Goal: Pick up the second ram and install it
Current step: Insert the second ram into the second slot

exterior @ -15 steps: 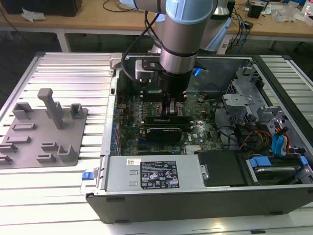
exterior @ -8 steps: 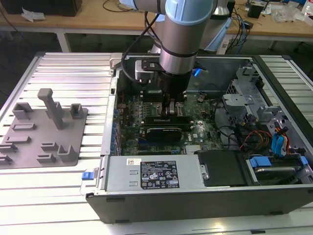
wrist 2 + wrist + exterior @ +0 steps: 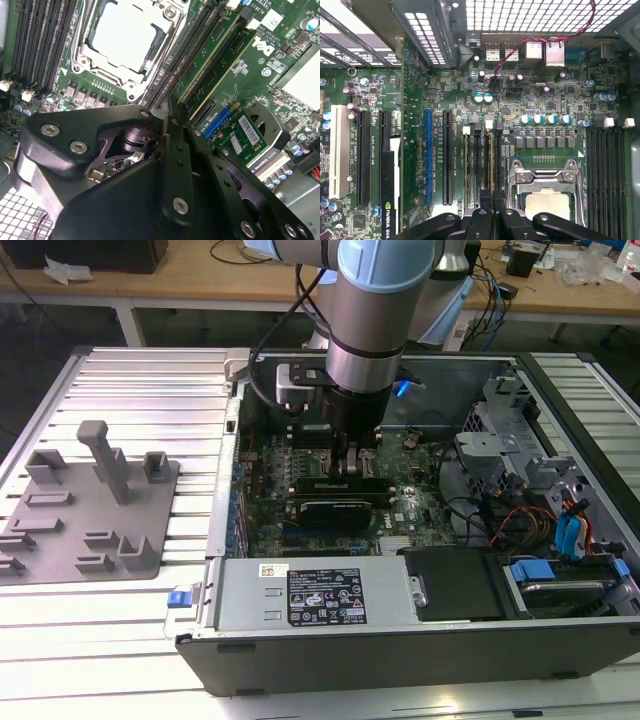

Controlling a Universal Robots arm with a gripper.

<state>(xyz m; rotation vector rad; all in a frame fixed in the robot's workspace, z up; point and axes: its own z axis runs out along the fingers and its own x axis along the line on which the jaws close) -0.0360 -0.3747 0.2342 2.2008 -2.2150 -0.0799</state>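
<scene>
While your gripper [image 3: 490,214] appears closed on the second ram [image 3: 490,160], note that the stick stands on edge directly below the tool among the memory slots [image 3: 479,165] beside the processor socket [image 3: 547,192], its long axis parallel to them.

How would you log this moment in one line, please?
gripper: down over memory slots | ram stick: upright in slot | case: open
</scene>
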